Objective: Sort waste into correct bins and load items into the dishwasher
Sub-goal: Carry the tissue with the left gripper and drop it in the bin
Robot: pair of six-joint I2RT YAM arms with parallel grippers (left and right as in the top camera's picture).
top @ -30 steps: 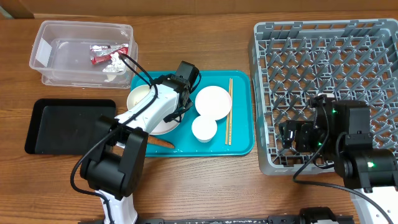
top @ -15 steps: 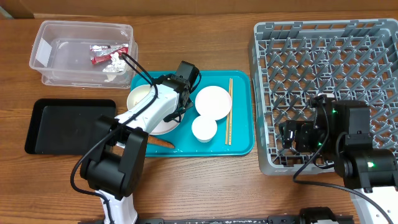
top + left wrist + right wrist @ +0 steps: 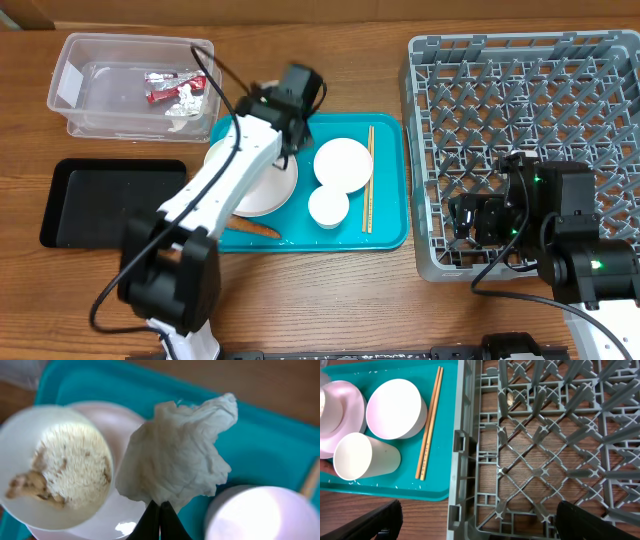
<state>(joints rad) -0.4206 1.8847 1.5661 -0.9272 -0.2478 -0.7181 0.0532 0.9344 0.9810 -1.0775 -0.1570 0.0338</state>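
My left gripper (image 3: 160,508) is shut on a crumpled white tissue (image 3: 175,457) and holds it above the teal tray. Below it a white bowl with rice scraps (image 3: 55,460) sits on the round white plate (image 3: 268,190). In the overhead view the left gripper (image 3: 288,125) is over the tray's back edge, near the clear tub (image 3: 80,115). The tub holds the red-and-silver wrapper (image 3: 165,88). My right gripper (image 3: 490,525) is open and empty over the grey dish rack's (image 3: 520,100) front left corner.
On the teal tray (image 3: 388,230) stand a white bowl (image 3: 343,163), a small cup (image 3: 328,205), chopsticks (image 3: 368,180) and an orange carrot (image 3: 256,229). A black tray (image 3: 100,200) lies at the left.
My left gripper has lifted off the plate with the tissue and moved back toward the tub. The right arm has not moved.
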